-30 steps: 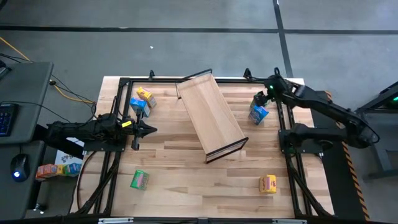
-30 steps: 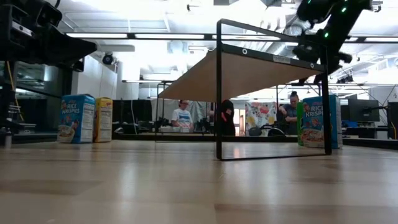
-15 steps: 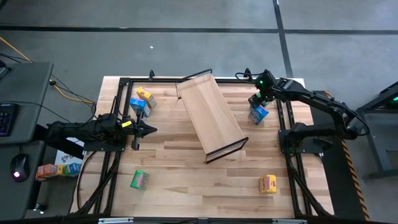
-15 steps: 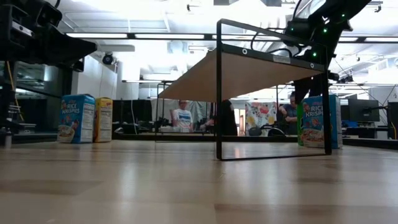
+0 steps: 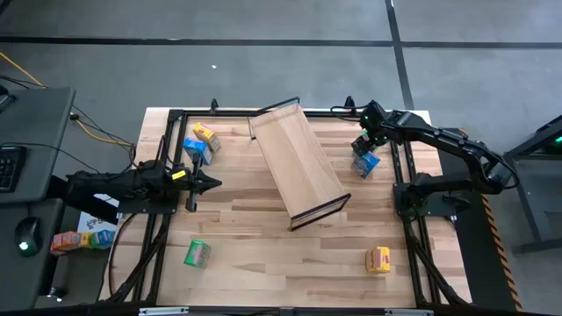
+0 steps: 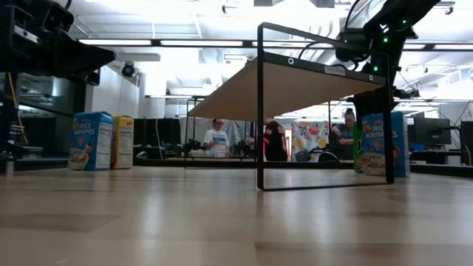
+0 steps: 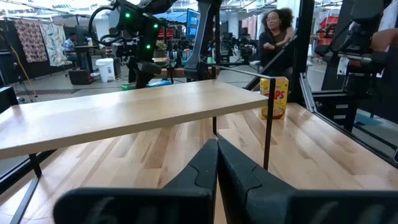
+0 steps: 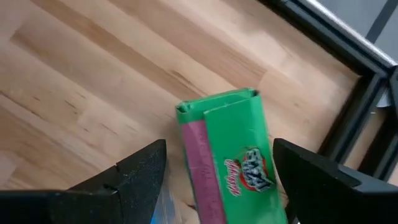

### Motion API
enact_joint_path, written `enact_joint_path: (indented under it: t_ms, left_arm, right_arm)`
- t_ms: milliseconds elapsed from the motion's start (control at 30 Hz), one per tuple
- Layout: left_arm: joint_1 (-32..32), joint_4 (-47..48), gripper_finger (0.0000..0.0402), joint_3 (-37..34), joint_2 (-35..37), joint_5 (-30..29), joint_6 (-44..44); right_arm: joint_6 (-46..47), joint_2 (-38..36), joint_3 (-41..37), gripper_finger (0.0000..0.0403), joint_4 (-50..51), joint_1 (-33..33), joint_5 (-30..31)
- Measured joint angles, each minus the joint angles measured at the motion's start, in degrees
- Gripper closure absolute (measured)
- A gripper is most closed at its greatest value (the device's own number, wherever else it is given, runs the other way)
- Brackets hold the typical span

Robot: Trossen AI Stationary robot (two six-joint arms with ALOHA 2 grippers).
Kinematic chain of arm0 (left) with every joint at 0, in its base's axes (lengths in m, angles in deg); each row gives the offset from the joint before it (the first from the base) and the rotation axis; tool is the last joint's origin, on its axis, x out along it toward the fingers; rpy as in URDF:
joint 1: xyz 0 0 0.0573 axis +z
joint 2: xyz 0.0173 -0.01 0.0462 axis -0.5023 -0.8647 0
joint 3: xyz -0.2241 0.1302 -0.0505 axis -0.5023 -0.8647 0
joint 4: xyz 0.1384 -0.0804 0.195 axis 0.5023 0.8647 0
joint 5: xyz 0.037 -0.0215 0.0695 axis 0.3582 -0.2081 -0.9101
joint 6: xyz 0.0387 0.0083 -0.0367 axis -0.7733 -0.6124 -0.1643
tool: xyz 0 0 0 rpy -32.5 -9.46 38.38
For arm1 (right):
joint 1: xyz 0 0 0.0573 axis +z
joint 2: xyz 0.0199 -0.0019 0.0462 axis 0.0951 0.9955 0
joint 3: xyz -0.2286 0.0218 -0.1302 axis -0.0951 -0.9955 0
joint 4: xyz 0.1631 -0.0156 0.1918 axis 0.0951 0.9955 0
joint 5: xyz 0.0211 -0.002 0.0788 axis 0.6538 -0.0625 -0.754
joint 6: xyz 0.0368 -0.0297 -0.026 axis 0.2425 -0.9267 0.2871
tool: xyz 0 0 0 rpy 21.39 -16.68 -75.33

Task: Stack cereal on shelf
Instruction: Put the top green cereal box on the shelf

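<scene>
Cereal box in green (image 8: 233,165) stands on the tabletop (image 5: 255,237) near its far right corner, between the spread fingers of the open right pincer (image 5: 364,147) above it, a blue box (image 5: 366,163) touching it. The shelf (image 5: 296,162) stands tilted mid-table; the left pincer (image 5: 213,183) waits shut at the left edge.

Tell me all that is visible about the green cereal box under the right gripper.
The green cereal box is small printed cardboard with a red logo on one face and a pinkish side panel. It stands on the butcher-block tabletop by the black frame rail, next to a blue box. The right gripper hangs directly above it, fingers open on either side, not yet touching it.
</scene>
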Motion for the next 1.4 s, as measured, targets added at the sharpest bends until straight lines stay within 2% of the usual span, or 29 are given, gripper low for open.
enact_joint_path:
  t_ms: [333, 700, 900, 1033, 1200, 1300, 1400]
  left_arm:
    - [0.00, -0.01, 0.0398, -0.01, -0.01, -0.01, 0.00]
    - [0.00, -0.01, 0.0398, -0.01, 0.00, 0.00, 0.00]
    - [0.00, -0.02, 0.0398, -0.02, -0.02, -0.02, 0.00]
    - [0.00, -0.02, 0.0398, -0.01, -0.02, 0.00, 0.00]
    - [0.00, 0.00, 0.0398, 0.00, 0.00, 0.00, 0.00]
    - [0.01, -0.01, 0.0398, 0.00, -0.01, -0.01, 0.00]
    - [0.00, -0.02, 0.0398, -0.02, -0.02, -0.02, 0.00]
  right_arm:
    - [1.14, 3.05, -0.02, 0.0120, -0.13, 0.00, 0.93]
    - [0.14, 3.22, -0.02, 0.0220, -0.13, -2.07, 1.07]
    - [-2.75, 3.20, 1.14, 0.0250, 0.88, -2.25, -0.27]
    - [-4.53, 3.20, 6.99, 0.0258, 3.23, -2.23, -0.33]
    - [-5.97, 3.17, 19.19, 0.0258, 5.31, -1.37, -2.95]
    - [-5.50, 3.17, 26.69, 0.0258, 4.73, 0.69, -6.37]
    - [-5.31, 3.20, 32.56, 0.0258, 4.14, 4.60, -7.01]
